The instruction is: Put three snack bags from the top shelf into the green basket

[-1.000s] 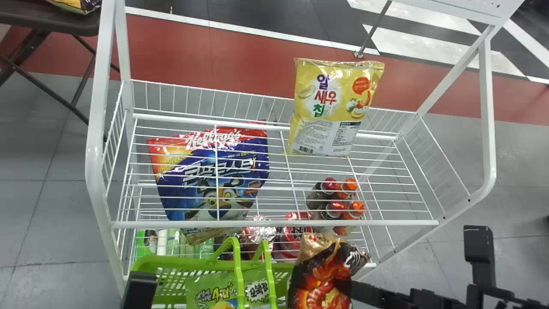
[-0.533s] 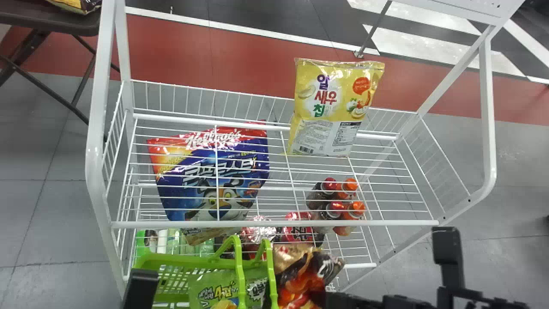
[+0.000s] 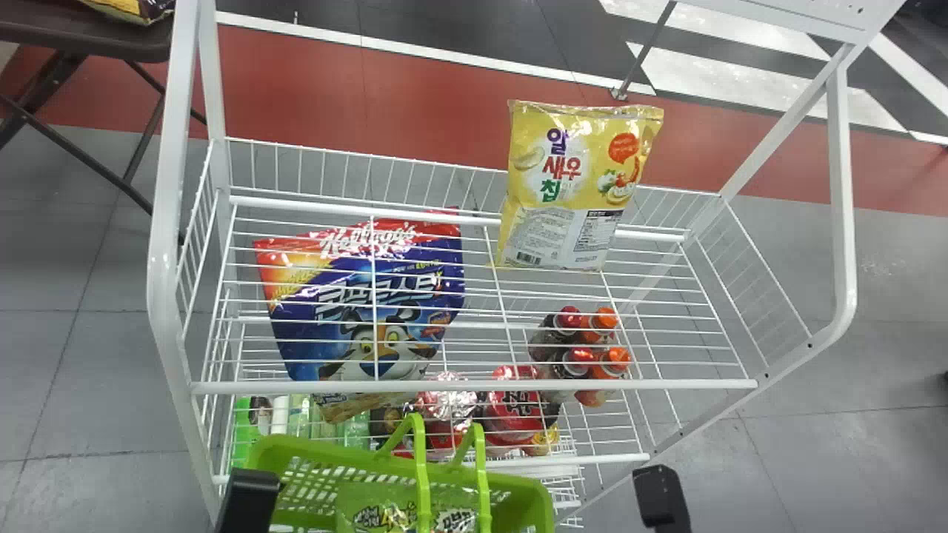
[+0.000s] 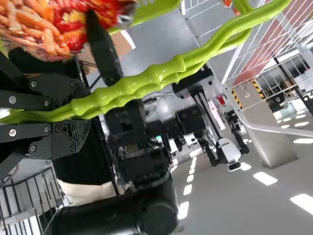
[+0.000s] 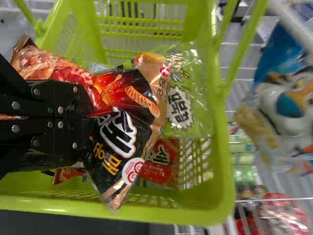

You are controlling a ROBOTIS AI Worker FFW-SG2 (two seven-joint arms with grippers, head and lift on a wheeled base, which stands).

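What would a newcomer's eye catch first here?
Probably the bright yellow bag at the back of the top shelf. Next, the blue cereal bag to its left. Then the green basket, with the right gripper holding a red-and-black snack bag at its opening.

Can't see lower parts of green basket (image 3: 522, 490), green bag (image 3: 378, 514), left arm (image 3: 248, 503) or right arm (image 3: 663, 497) in head view, past bottom edge. Get drink bottles (image 3: 555, 338) only through shelf wires. Lose part of bag on the table to top edge. In right wrist view, find cereal bag (image 5: 288, 105) blurred and cropped, red packet (image 5: 159, 164) partly behind dark snack bag (image 5: 124, 132), itself partly behind jaws.
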